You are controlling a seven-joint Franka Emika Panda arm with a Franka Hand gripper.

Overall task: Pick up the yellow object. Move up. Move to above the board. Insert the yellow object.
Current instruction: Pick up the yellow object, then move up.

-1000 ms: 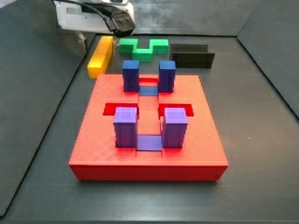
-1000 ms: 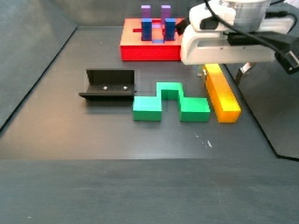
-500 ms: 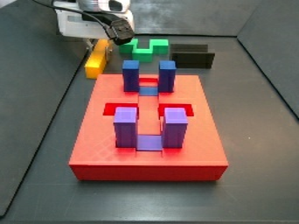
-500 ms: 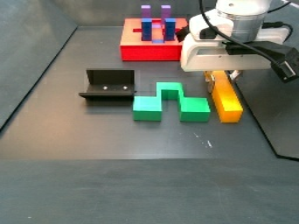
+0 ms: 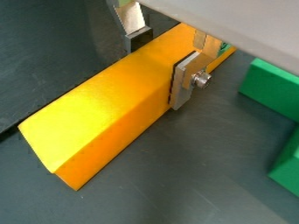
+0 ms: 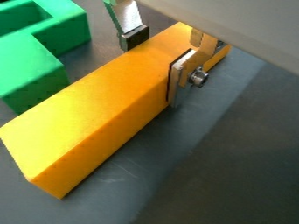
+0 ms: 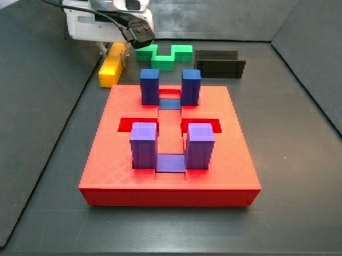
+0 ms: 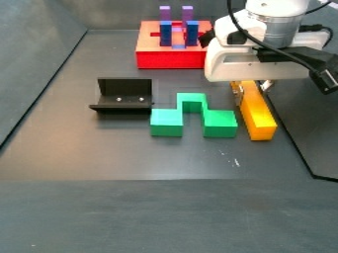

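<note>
We locate the gripper (image 8: 255, 87) low over the floor (image 8: 119, 188), directly above the far part of the yellow object (image 8: 252, 107). In a side view the yellow object lies flat, with the green notched block (image 8: 195, 115) just beside it toward 9 o'clock. The board (image 8: 172, 45) sits well apart toward 11 o'clock, carrying blue and purple upright blocks (image 8: 176, 24). The fixture (image 8: 123, 97) stands toward 9 o'clock of the green notched block.

In both wrist views the fingers (image 5: 186, 80) straddle the yellow object (image 5: 114, 104) across its width. One silver plate lies flat against one long side face. The opposite finger (image 6: 126, 23) stands at the other long edge, and its pad touches the bar. The jaws are therefore set narrow, about the width of the bar, and the grip is closed. The bar appears to rest on the floor along its full length.

In a side view the yellow object (image 7: 111, 62) lies at 11 o'clock of the board (image 7: 171, 168), under the gripper (image 7: 123, 38). The green notched block (image 7: 168, 52) is near it toward 3 o'clock, and the black block (image 7: 221, 64) lies further toward 3 o'clock.
</note>
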